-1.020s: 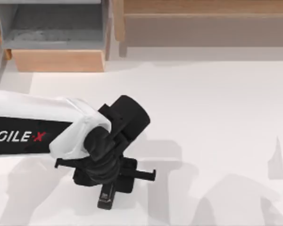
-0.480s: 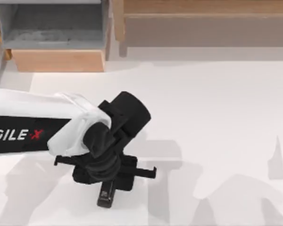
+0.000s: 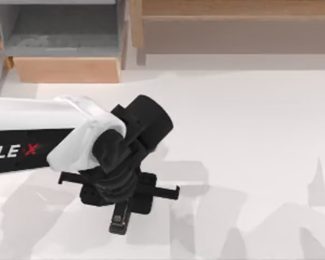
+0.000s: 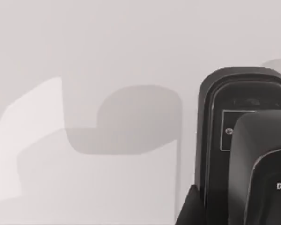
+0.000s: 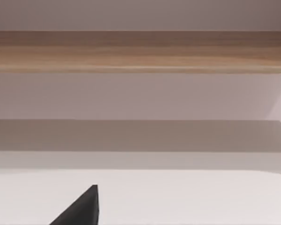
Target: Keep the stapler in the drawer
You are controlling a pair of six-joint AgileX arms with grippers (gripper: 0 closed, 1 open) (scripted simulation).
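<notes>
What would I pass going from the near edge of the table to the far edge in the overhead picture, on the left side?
stapler → left gripper above it → bare table → tan front of the open drawer → its grey inside.

We see bright, even light over the white table (image 3: 249, 124), with soft grey shadows pooling beneath our left arm (image 3: 38, 141) and faint ones at the right edge. No glare anywhere. Edges look slightly soft in the top view; the left wrist view shows layered, crisp-sided shadows
</notes>
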